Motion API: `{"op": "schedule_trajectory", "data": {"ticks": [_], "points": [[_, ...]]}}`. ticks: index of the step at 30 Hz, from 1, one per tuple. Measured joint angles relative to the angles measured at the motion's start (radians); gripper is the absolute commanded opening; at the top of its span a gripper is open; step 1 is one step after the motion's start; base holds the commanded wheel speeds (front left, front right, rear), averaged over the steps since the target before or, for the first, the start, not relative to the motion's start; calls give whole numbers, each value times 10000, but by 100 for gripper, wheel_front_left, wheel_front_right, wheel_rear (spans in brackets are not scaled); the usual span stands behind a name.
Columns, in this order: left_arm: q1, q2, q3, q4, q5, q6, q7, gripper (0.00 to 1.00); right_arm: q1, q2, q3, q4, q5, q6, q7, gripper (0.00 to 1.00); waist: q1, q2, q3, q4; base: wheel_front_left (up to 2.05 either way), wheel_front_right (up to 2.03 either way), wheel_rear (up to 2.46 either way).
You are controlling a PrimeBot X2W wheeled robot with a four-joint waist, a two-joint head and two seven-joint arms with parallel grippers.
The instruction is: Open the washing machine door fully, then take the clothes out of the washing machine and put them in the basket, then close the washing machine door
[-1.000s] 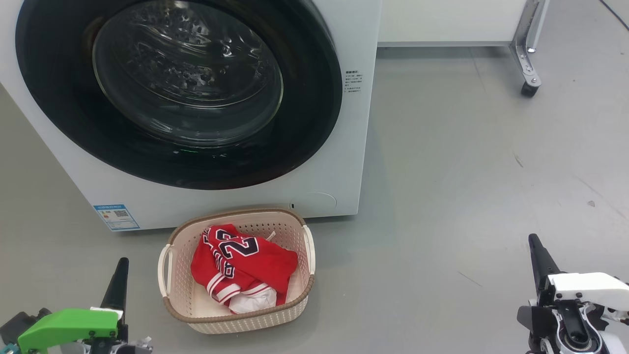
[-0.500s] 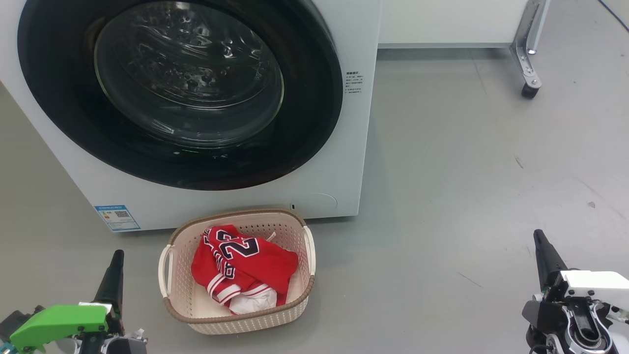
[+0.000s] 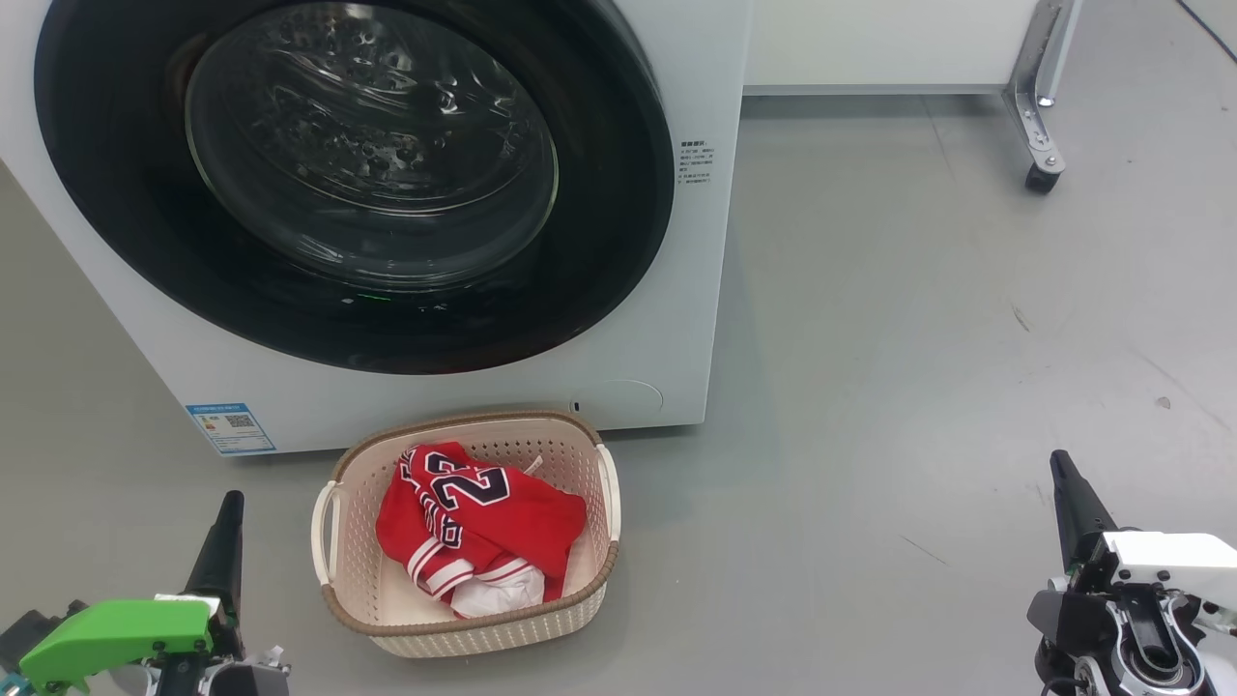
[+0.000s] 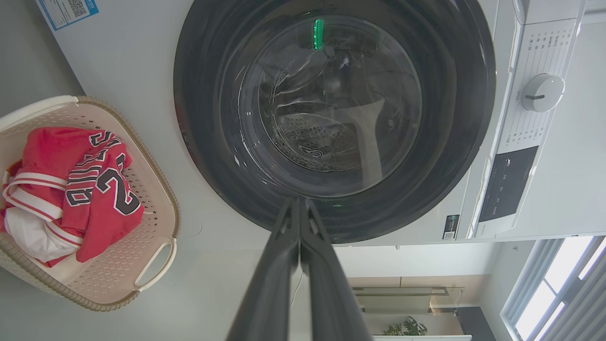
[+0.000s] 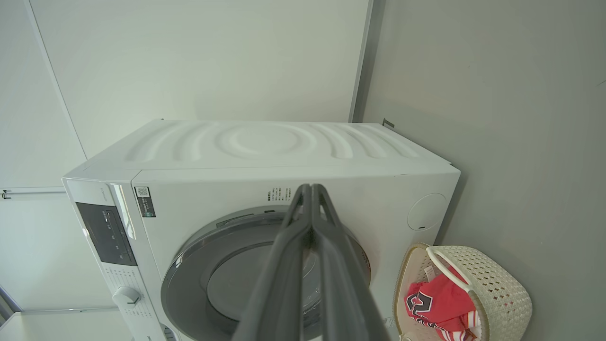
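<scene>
Head view shows the washer door (image 3: 618,242) closed. Red clothes (image 3: 483,527) lie in the basket (image 3: 464,422) near it. The left gripper (image 3: 230,512) and right gripper (image 3: 1063,474) are both pinched together, empty.

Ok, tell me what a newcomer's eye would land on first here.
The big round washing machine door, glossy black rim around bulging glass, is shut and dominates the upper left of the head view. Just below it on the grey floor, a bright red number 23 jersey lies crumpled in the cream perforated basket.
</scene>
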Motion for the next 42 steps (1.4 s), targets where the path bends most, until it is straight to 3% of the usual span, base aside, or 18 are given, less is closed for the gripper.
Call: {"op": "schedule_trajectory", "data": {"ticks": [42], "points": [[0,0,-8,-33,-2,0,0,0,-6,2,-35,2,0,2,27,0,0,0,0,-1,0,0,0]]}}
